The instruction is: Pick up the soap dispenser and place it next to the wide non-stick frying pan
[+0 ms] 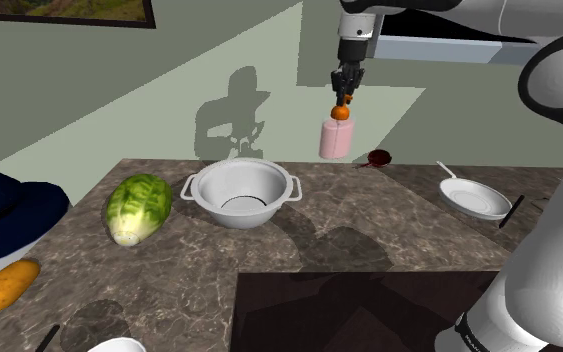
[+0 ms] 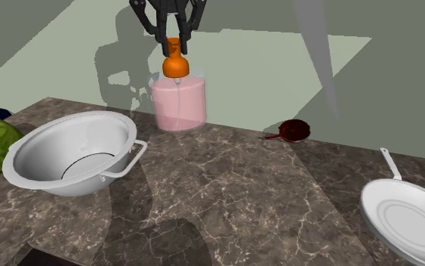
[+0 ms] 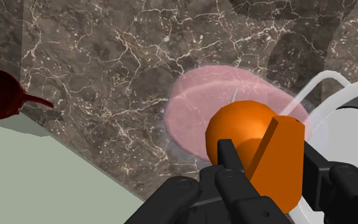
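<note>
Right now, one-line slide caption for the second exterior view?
Black gripper clasps the pink soap dispenser by its orange pump, between the white bowl and the white frying pan.

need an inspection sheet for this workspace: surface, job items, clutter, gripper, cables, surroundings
surface: dark brown marbled countertop, shadows of the arm across it
job's things: soap dispenser, pink see-through body, hangs upright from its orange pump and seems lifted off the counter; white frying pan lies apart, towards the shoulder view's right
clutter: white two-handled bowl; green lettuce; orange vegetable; small dark red pan
grippers: gripper shut on the pump
cables: nothing seen
surroundings: grey-green wall; framed picture
</note>
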### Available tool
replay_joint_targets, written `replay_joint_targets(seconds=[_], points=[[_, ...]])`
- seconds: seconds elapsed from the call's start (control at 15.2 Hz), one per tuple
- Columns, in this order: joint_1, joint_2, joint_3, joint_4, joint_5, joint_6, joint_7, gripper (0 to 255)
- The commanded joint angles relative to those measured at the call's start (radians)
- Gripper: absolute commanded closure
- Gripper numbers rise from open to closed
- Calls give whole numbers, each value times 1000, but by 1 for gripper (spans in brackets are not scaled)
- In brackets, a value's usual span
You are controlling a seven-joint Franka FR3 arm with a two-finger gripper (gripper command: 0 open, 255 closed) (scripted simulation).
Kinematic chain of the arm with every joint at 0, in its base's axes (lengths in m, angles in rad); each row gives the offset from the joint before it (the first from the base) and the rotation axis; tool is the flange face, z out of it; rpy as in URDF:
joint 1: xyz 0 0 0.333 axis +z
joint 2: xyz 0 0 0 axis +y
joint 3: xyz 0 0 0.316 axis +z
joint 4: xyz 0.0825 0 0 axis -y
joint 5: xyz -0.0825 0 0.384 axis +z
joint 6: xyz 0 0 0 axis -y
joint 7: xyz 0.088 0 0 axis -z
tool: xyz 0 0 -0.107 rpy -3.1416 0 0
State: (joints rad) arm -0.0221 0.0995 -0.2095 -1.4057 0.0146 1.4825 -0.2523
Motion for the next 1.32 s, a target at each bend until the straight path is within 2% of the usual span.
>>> replay_joint_targets(seconds=[0.0,0.59,0.92,1.25], points=[[-2,13,-1,48,3,-35,-3,255],[-16,91,-7,278,21,-189,-13,255],[-72,10,-50,169,6,-160,-118,255],[-132,-36,-99,111,-6,-145,-231,255]])
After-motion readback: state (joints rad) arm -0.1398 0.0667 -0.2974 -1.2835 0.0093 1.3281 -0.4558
